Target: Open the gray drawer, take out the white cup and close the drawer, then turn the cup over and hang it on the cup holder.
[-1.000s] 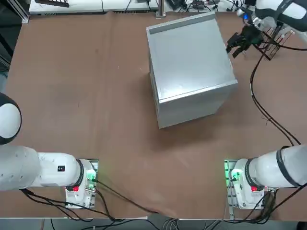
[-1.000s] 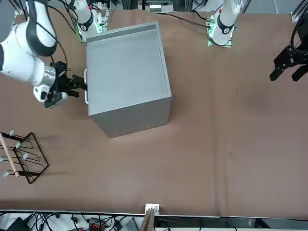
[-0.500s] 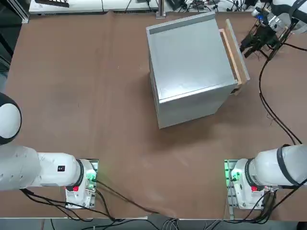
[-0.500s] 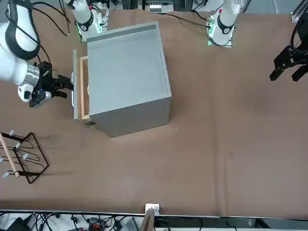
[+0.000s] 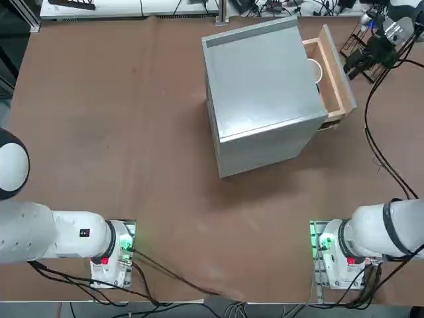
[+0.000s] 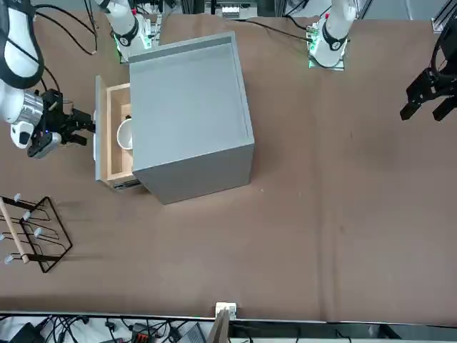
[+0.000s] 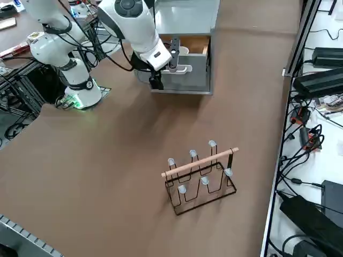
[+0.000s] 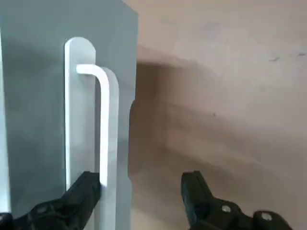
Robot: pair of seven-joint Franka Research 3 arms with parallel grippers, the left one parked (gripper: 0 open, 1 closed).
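Now the gray drawer (image 6: 107, 136) stands pulled out of its cabinet (image 6: 189, 114), the white cup (image 6: 125, 133) sitting inside it. Right gripper (image 8: 141, 191) hangs at the drawer's handle (image 8: 103, 124), fingers spread, one touching the bar.

The gray drawer (image 6: 107, 136) sticks out of the big gray cabinet (image 6: 189, 114), and it is open on top, so there is room to reach down to the white cup (image 6: 124, 133) inside. The right gripper (image 6: 80, 124) sits right at the drawer's front, fingers spread around the white handle (image 8: 103, 124). The cup holder (image 6: 32, 232) stands well apart on the brown table (image 6: 321, 200), with bare table between.
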